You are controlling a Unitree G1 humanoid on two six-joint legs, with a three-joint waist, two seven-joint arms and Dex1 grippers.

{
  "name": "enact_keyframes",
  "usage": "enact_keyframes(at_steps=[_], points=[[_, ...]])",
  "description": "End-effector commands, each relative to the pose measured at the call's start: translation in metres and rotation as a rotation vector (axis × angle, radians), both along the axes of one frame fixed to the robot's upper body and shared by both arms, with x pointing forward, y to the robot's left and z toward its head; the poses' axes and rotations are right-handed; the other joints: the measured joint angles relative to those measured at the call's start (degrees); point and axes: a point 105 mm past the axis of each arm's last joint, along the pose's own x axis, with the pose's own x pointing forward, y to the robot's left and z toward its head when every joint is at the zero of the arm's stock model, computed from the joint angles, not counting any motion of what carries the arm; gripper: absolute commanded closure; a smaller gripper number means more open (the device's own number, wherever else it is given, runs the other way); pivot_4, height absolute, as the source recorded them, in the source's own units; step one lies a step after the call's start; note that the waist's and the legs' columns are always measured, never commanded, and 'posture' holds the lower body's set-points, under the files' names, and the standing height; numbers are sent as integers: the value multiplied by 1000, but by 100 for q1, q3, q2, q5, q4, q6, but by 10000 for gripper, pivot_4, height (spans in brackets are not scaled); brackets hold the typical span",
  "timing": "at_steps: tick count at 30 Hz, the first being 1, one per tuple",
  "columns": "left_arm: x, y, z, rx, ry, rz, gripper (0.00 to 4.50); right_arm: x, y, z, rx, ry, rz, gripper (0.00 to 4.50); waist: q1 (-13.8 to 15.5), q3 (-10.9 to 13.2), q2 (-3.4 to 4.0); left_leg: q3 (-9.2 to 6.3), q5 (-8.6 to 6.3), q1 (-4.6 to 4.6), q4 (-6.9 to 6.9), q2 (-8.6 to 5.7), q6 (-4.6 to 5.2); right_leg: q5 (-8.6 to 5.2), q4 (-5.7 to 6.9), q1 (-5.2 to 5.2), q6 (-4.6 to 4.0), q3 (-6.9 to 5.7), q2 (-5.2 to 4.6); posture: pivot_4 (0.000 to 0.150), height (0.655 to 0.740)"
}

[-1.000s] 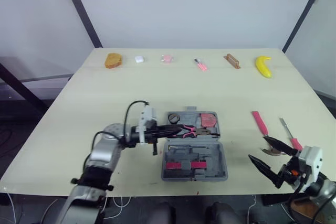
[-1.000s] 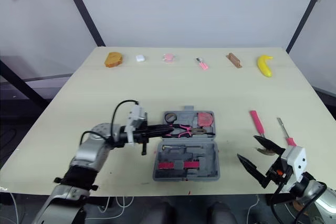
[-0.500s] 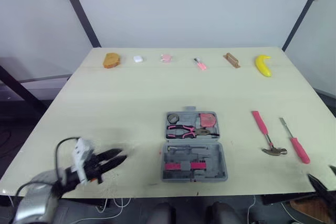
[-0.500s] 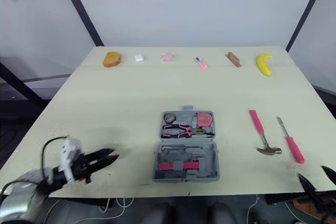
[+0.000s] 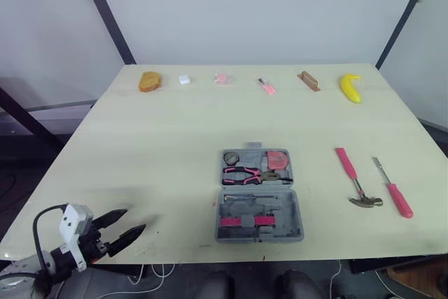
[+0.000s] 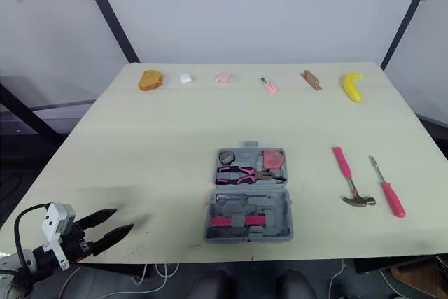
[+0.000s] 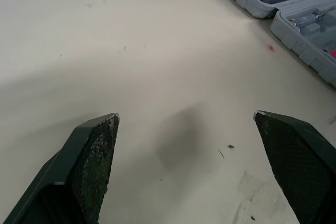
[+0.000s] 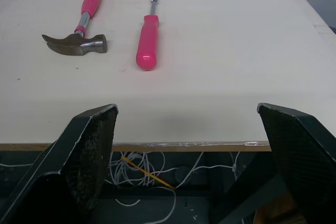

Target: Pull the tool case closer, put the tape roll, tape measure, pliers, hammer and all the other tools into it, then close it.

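The grey tool case (image 5: pixel 297 223) lies open near the table's front middle. Its far half holds the tape roll (image 5: pixel 232 157), a pink tape measure (image 5: pixel 278 159) and pink-and-black pliers (image 5: pixel 248 173). To its right on the table lie a pink-handled hammer (image 5: pixel 353 181) and a pink screwdriver (image 5: pixel 392 188). My left gripper (image 5: pixel 135 219) hangs open and empty over the front-left corner, well left of the case (image 7: pixel 294 9). In the right wrist view my right gripper (image 8: pixel 186 107) is open and empty at the table's front edge, with the hammer (image 8: pixel 79 35) and screwdriver (image 8: pixel 148 35) beyond it.
Along the far edge sit a piece of bread (image 5: pixel 149 80), a small white object (image 5: pixel 185 79), two small pink items (image 5: pixel 222 78) (image 5: pixel 267 86), a brown bar (image 5: pixel 309 80) and a banana (image 5: pixel 351 87). Cables (image 8: pixel 147 174) hang below the front edge.
My left gripper has let go of the pliers in the case and drawn back to the front-left corner. My right gripper has dropped back past the front-right edge.
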Motion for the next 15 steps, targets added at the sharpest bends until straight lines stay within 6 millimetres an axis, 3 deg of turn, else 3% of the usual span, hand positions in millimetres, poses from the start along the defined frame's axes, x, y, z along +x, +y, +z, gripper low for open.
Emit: enact_keyframes(at_steps=[1,9,15], points=[[17,-19,23,53,-97,-124,856,17,10,21,-40,-72,82,0,-1,-1,1,0,0,0,0,0,0,0,0,0,0,0,0,1500,7400],[40,-76,53,56,-212,-394,856,56,46,36,-37,-92,207,0,-25,0,3,-3,0,-3,-3,0,0,13,0,-2,21,8,0,1500,7400],[46,-119,77,35,-274,-629,856,102,80,36,-31,-64,224,0,-71,1,3,-4,0,-5,-2,-1,0,15,1,-4,23,3,9,1500,7400]])
